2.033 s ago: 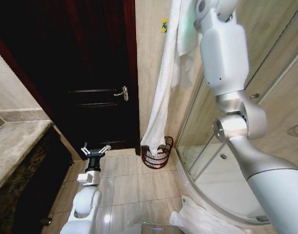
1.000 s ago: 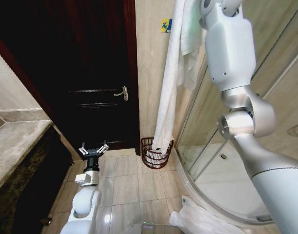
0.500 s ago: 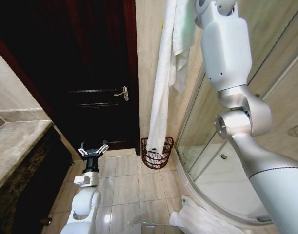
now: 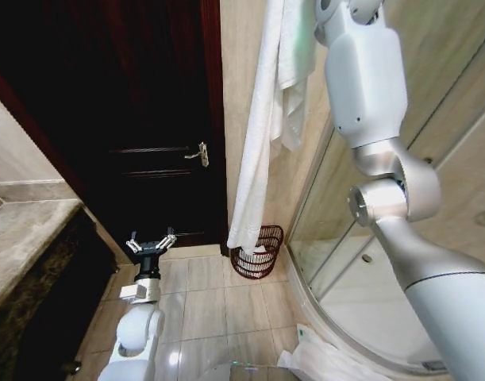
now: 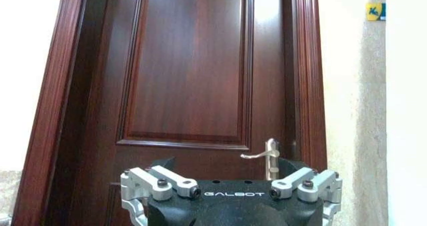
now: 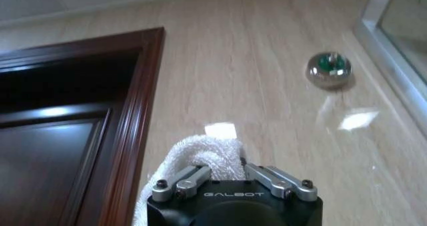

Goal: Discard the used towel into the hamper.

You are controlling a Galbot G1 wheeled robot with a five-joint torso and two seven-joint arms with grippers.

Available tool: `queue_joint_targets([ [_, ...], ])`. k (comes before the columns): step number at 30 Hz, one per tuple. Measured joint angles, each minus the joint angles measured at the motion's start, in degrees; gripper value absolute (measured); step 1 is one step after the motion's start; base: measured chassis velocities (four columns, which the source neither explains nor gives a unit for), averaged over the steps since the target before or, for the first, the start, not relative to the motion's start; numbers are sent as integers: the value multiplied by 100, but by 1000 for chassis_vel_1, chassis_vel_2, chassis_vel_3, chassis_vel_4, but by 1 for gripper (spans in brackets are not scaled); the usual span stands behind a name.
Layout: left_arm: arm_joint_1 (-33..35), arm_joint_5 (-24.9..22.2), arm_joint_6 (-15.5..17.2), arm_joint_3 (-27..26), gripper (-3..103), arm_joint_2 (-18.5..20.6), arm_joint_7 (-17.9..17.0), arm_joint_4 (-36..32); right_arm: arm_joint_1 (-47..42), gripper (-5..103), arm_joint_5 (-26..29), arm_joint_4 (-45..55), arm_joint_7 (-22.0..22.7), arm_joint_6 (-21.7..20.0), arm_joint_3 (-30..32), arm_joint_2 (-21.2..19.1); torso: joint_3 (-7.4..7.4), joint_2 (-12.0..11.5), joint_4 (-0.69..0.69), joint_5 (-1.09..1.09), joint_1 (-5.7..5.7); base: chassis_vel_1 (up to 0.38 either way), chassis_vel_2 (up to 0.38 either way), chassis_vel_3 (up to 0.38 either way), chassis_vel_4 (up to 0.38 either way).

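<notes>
The right arm is raised high at the right of the head view, and a long white towel (image 4: 258, 151) hangs straight down from it against the beige wall; in the right wrist view the right gripper (image 6: 223, 178) has its jaws clamped on a bunched fold of that towel, with the wall and a dark door frame behind it. The towel's lower end hangs at the near rim of the hamper (image 4: 258, 252), a small round basket of dark reddish-brown open weave; whether the cloth touches the rim cannot be told. The hamper stands on the tiled floor (image 4: 218, 305) in the corner, between the dark wooden door (image 4: 147, 119) and the glass shower screen (image 4: 329, 230). The left gripper (image 4: 150, 244) is held low over the floor, well apart from the hamper, facing the door; its jaws are spread apart and hold nothing. A crumpled white cloth (image 4: 325, 365) lies on the floor by the shower.
</notes>
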Motion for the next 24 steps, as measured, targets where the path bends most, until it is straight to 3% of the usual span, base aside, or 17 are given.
queue_joint_targets([
  [14, 27, -89, 81, 30, 100, -10, -7, -122, -806, 4, 149, 497, -17, 3, -112, -166, -1, 0, 0, -1, -3, 0, 0, 0, 0],
  [24, -22, -159, 99, 112, 100, -110, -10, -94, -2250, 4, 66, 1506, 92, 12, -72, -427, -1, 0, -1, 1, -3, 0, 0, 0, 0],
])
